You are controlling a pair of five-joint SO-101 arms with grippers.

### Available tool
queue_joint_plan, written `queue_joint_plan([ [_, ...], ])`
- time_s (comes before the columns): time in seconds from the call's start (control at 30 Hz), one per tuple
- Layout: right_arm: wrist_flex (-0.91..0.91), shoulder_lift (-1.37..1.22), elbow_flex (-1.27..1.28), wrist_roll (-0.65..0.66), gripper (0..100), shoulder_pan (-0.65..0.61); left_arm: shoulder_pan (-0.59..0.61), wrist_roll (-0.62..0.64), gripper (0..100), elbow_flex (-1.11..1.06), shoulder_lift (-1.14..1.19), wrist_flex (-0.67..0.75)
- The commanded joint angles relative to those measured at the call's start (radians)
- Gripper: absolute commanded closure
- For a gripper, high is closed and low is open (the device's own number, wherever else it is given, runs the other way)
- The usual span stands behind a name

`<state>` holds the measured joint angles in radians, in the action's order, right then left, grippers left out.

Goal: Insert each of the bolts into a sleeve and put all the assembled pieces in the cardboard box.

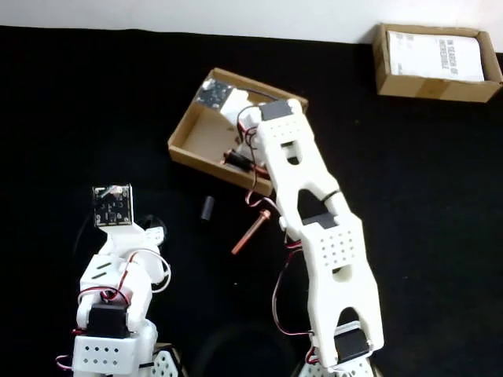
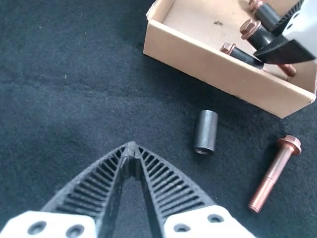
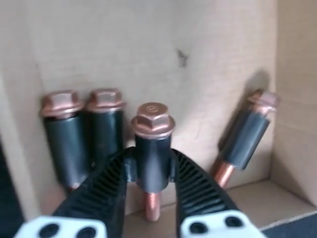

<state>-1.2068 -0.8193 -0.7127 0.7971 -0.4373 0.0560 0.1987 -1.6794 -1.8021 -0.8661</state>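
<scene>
on the black table, from the high view: right arm stretched into the cardboard box, left arm low by its own base. between the two, a loose sleeve nearer the left arm and, just beside it, a loose copper bolt, head toward the box. at the far corner, a second cardboard box with a printed sheet inside.

from the left wrist: left gripper pressed together, pinching nothing. ahead of its tips and apart from them, the sleeve on its side, long axis toward the box wall; off to one side, the bolt, roughly parallel. no obstacle between, so likely this arm's pick.

from the right wrist: right gripper opening around an assembled piece's sleeve inside the box, with three more assembled pieces close around, one leaning.
</scene>
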Motion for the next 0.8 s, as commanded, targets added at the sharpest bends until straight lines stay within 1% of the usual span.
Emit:
queue_joint_plan([
  [0.0,-0.048,0.024,-0.058,0.006,83.7,0.01,0.01,0.006,99,-0.016,-0.01,-0.003],
  [0.07,-0.088,0.038,-0.107,-0.014,84.1,0.008,0.01,0.006,99,-0.016,-0.01,-0.003],
  [0.1,-0.108,0.05,-0.134,-0.054,85.0,0.007,0.01,0.006,99,-0.016,-0.01,-0.003],
  [0.17,-0.147,0.073,-0.193,-0.169,87.4,-0.008,0.01,0.006,99,-0.016,-0.01,-0.003],
  [0.23,-0.223,0.102,-0.255,-0.293,89.9,-0.022,0.01,0.006,99,-0.016,-0.01,-0.003],
  [0.33,-0.395,0.142,-0.329,-0.506,90.9,-0.07,0.024,0.006,99,-0.016,-0.01,-0.003],
  [0.43,-0.539,0.163,-0.397,-0.77,90.9,-0.134,0.111,0.006,99,-0.016,-0.01,-0.003],
  [0.53,-0.558,0.171,-0.406,-1.04,91.2,-0.179,0.205,0.008,99,-0.016,-0.01,-0.005],
  [0.6,-0.558,0.162,-0.404,-1.168,91.2,-0.199,0.277,0.008,99,-0.016,-0.01,-0.037],
  [0.67,-0.555,0.153,-0.374,-1.218,91.2,-0.226,0.344,0.008,99,-0.016,-0.01,-0.094],
  [0.77,-0.555,0.133,-0.317,-1.243,91.2,-0.26,0.42,0.008,99,-0.013,-0.012,-0.16],
])
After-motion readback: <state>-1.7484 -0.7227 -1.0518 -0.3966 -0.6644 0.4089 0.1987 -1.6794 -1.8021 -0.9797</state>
